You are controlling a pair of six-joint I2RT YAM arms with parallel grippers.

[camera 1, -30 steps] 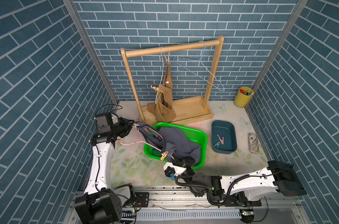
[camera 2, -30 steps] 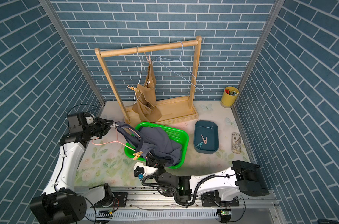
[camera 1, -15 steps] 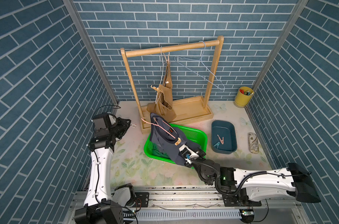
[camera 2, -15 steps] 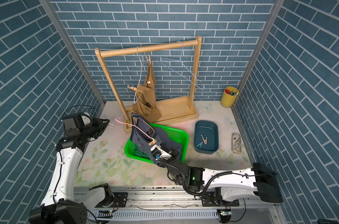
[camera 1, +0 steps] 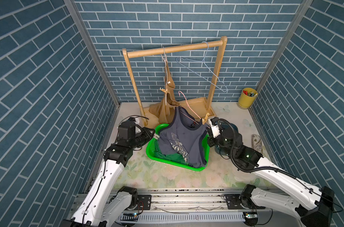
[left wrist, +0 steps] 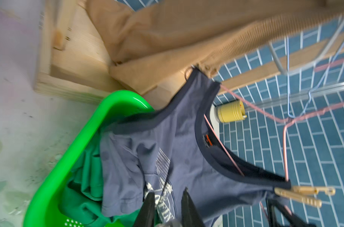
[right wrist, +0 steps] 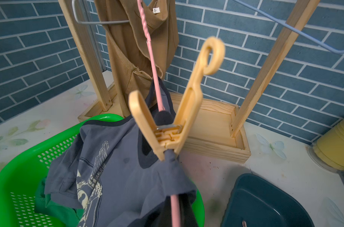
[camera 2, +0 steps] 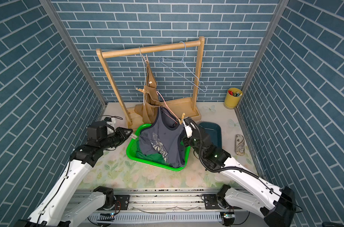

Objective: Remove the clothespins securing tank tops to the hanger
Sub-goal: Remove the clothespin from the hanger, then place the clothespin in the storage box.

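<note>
My right gripper (camera 1: pixel 207 128) is shut on the pink hanger (camera 1: pixel 188 110), holding it tilted over the green basket (camera 1: pixel 153 155). The grey-blue tank top (camera 1: pixel 181 141) hangs from it. A tan-yellow clothespin (camera 1: pixel 205 118) (right wrist: pixel 173 110) pins its shoulder just above my right fingers. My left gripper (camera 1: pixel 154 134) (left wrist: pixel 168 193) sits at the basket's left rim, part open and empty. The tan-brown tank top (camera 1: pixel 168 98) hangs on a silver hanger on the rack, with a clothespin (camera 1: pixel 164 90) on it. A green tank top (camera 1: pixel 167 157) lies in the basket.
The wooden rack (camera 1: pixel 175 48) stands at the back and carries a bare blue hanger (camera 1: pixel 206 66). A dark teal tray (camera 2: pixel 212 129) lies right of the basket, under my right arm. A yellow cup (camera 1: pixel 246 98) stands at the back right, a patterned case (camera 1: pixel 256 140) by the right wall.
The right gripper carried the pink hanger and grey-blue top from the basket's front left up to its right side. The left gripper came off the top's shoulder and now sits at the basket's left rim.
</note>
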